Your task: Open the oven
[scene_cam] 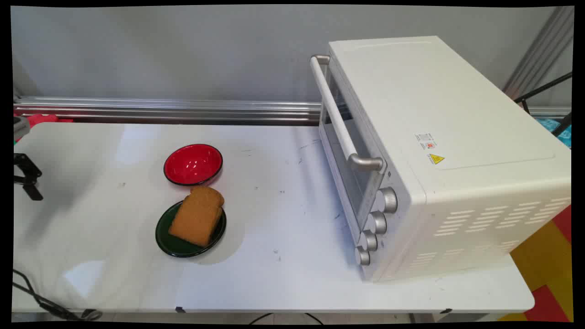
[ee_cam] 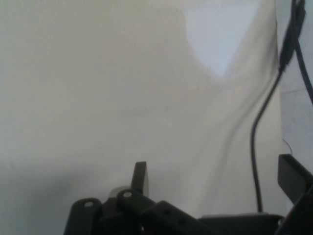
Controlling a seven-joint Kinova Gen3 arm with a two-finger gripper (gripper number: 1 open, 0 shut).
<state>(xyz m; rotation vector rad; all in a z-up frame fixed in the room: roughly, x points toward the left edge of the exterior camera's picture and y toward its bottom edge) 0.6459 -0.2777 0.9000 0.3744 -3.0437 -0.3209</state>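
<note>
Worktop [scene_cam: 274,283], white, carrying all items. Oven [scene_cam: 438,160], white, at the right, door shut, bar handle [scene_cam: 336,114] and 4 knobs [scene_cam: 375,224] facing left. Green plate [scene_cam: 180,244] left of centre, with a brown bread slice [scene_cam: 197,215] lying on it. Red bowl [scene_cam: 193,164] just behind the plate. Gripper [ee_cam: 215,183] at the far left, fingers [ee_cam: 140,177] spread and empty, over bare worktop, well apart from plate and bowl; a black cable [ee_cam: 261,122] hangs beside it.
</note>
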